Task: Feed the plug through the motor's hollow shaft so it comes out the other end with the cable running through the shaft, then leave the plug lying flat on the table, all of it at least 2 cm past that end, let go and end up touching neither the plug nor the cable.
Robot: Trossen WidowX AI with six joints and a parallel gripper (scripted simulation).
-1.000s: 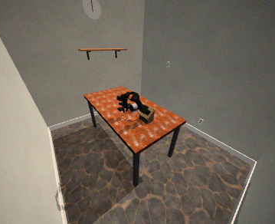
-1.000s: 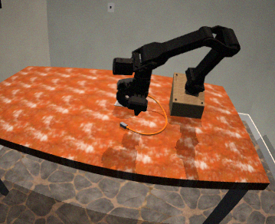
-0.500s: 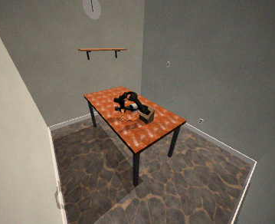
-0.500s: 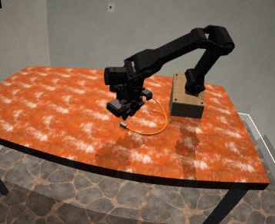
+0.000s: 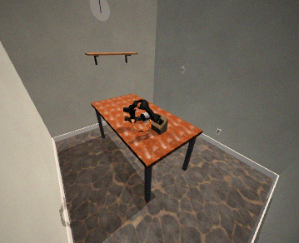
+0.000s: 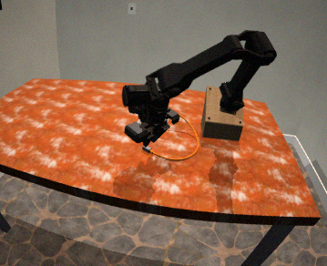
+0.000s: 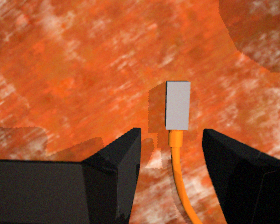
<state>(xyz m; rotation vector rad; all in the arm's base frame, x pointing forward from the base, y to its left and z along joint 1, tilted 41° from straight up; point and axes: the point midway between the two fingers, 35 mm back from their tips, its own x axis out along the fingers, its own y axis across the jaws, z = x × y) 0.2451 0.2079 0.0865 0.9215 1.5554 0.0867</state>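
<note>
A small grey plug (image 7: 178,105) (image 6: 146,148) lies flat on the orange table (image 6: 55,118) (image 7: 67,65). Its orange cable (image 7: 178,167) (image 6: 193,145) (image 5: 142,129) curves back in a loop toward the arm. My gripper (image 7: 171,136) (image 6: 147,138) hangs low just behind the plug, fingers apart on either side of the cable with a gap on each side, so it is open and holds nothing. The motor (image 5: 144,116) is mostly hidden behind my wrist in the exterior view; I cannot see its shaft.
The arm stands on a wooden block (image 6: 220,120) at the table's right rear. The table's front edge (image 6: 168,211) is near the cable loop. A shelf (image 5: 111,53) hangs on the far wall.
</note>
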